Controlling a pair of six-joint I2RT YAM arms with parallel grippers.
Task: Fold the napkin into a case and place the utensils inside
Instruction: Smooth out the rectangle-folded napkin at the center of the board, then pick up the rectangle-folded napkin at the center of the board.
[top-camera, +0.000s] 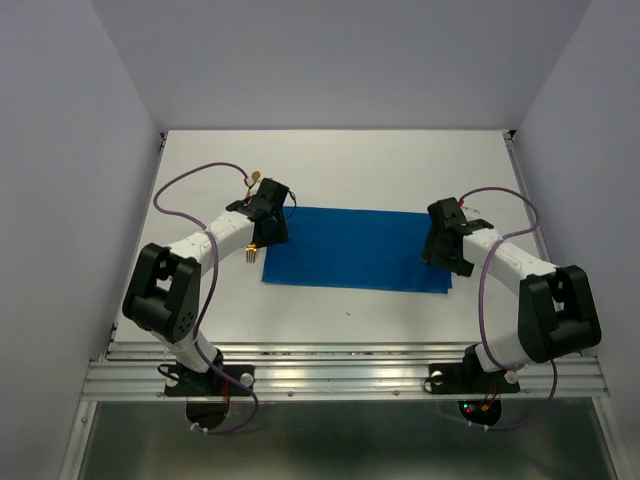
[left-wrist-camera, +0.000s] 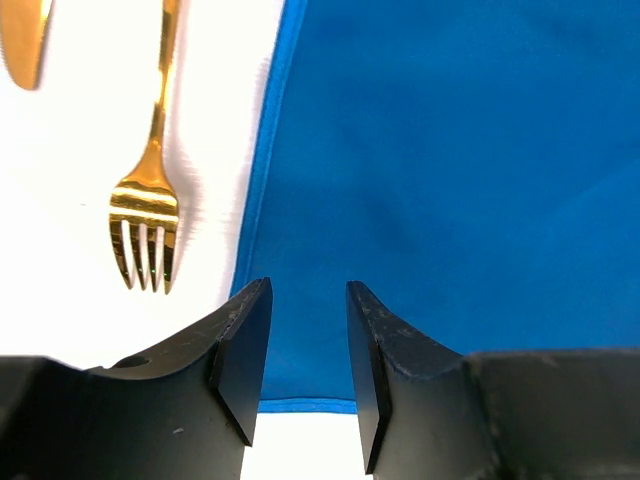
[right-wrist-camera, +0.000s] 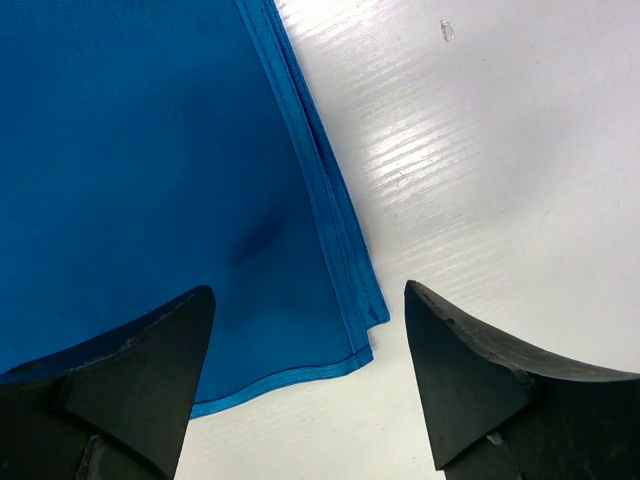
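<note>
White and faintly grained, the tabletop (top-camera: 350, 170) sits inside plain pale walls (top-camera: 330, 60) and shines a little where the light strikes it. Flat across its middle lies the napkin (top-camera: 350, 250), a bright blue, unpatterned cloth folded into a long rectangle with its long sides running left to right. It is matte and finely woven, with a narrow stitched hem. The right wrist view shows several hemmed edges stacked one on another along its right side, so the cloth lies in layers there, and a soft dimple creases the surface near that corner.

Both utensils are outside the cloth, on bare tabletop just beside its left edge and not touching it. The fork (left-wrist-camera: 148, 215) is slim, polished and golden, with four short tines and a thin straight handle lying roughly parallel to the hem. A second utensil (left-wrist-camera: 25, 40) of the same golden metal is cut off by the edge of the left wrist view, and only a rounded end shows.

The left hand (left-wrist-camera: 308, 300) hangs over the napkin's left end, its black wedge-shaped fingers parted by a narrow gap and gripping nothing. The right hand (right-wrist-camera: 310, 300) is over the napkin's right corner, spread wide and empty
</note>
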